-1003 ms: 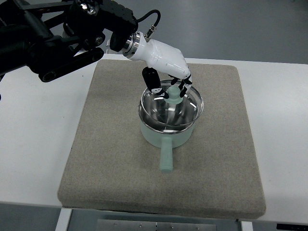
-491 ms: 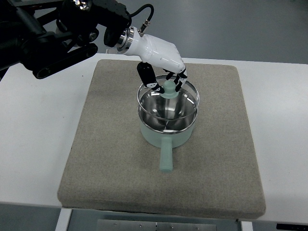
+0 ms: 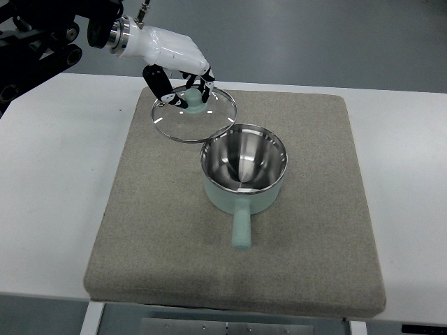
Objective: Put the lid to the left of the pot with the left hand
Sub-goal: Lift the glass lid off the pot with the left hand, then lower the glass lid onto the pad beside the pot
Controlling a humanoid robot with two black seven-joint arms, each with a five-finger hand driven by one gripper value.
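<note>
The round glass lid with a steel rim (image 3: 193, 114) is gripped by its pale green knob in the white left hand (image 3: 178, 59). It is held above the grey mat (image 3: 140, 230), just to the upper left of the open mint-green pot (image 3: 244, 169).

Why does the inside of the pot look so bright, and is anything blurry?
Top view: the steel inside of the pot mirrors overhead light in bright streaks; small glints dot the glass lid held by the left hand; shadows on the mat are faint; nothing looks blurred.
</note>
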